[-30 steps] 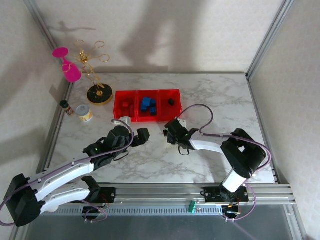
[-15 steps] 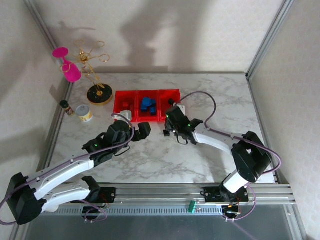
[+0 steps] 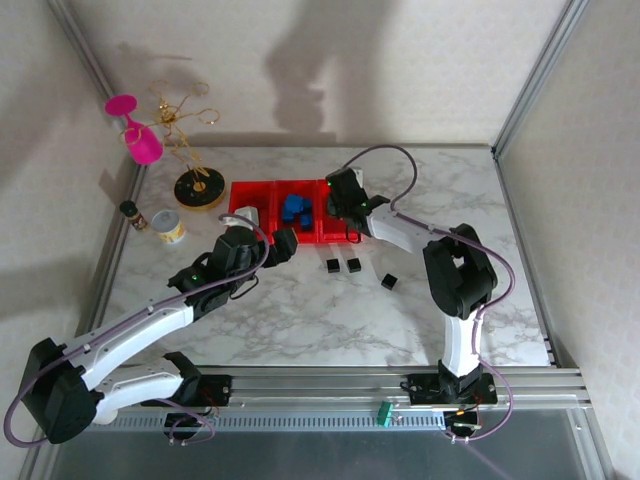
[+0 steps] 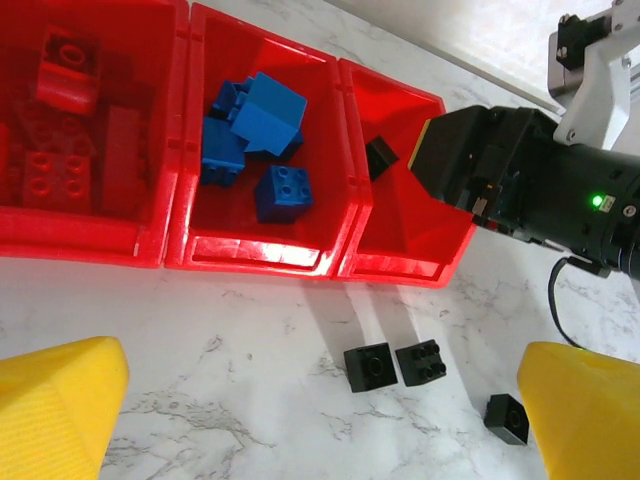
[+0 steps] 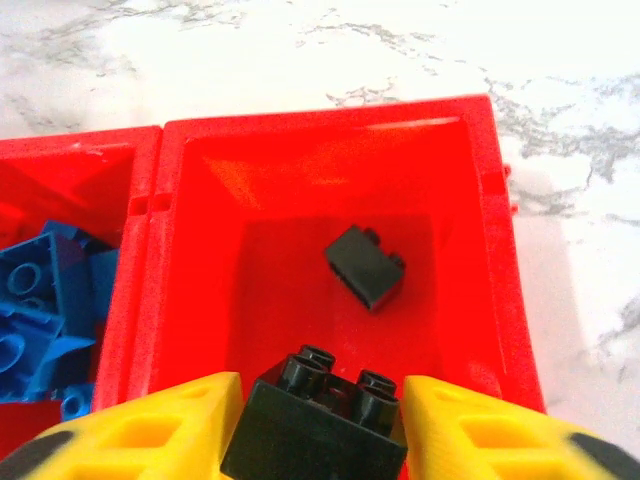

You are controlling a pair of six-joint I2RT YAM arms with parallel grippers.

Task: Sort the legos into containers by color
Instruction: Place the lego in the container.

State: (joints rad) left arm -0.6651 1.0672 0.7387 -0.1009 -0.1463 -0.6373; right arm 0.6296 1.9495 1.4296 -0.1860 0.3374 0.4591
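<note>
1. I have the right gripper [image 5: 320, 382] over the right-hand bin [image 5: 320, 112], closed on a black brick [image 5: 318, 425]; in the right wrist view the brick sits studs-up between the two yellow fingers [image 5: 150, 430], and it looks to touch both
2. So I judge the step in hand to be dropping this black brick into the black-brick bin; one other black brick [image 5: 365, 266] lies tilted on that bin's floor, well clear of the one I hold
3. The left gripper [image 4: 320, 400] is spread wide and holds nothing; it hangs over the marble table [image 4: 220, 340], just in front of the row of bins
4. The sorting looks well along: red bricks [image 4: 60, 130] lie in the left bin [image 4: 70, 245] and blue bricks [image 4: 255, 130] in the middle bin [image 4: 250, 262]
5. Three loose black bricks lie on the table in front of the right-hand bin: a pair side by side [image 4: 371, 367] [image 4: 424, 361] and a third [image 4: 508, 418] a little apart, towards the right arm's side
6. The next move calls for parting the right fingers while the brick is inside the bin walls, not above the divider to the blue bin, so that it falls onto the bin floor
7. After that I would send one arm to the loose black bricks; the pair lies almost touching, so the fingers need to straddle one brick without nudging its neighbour
</note>
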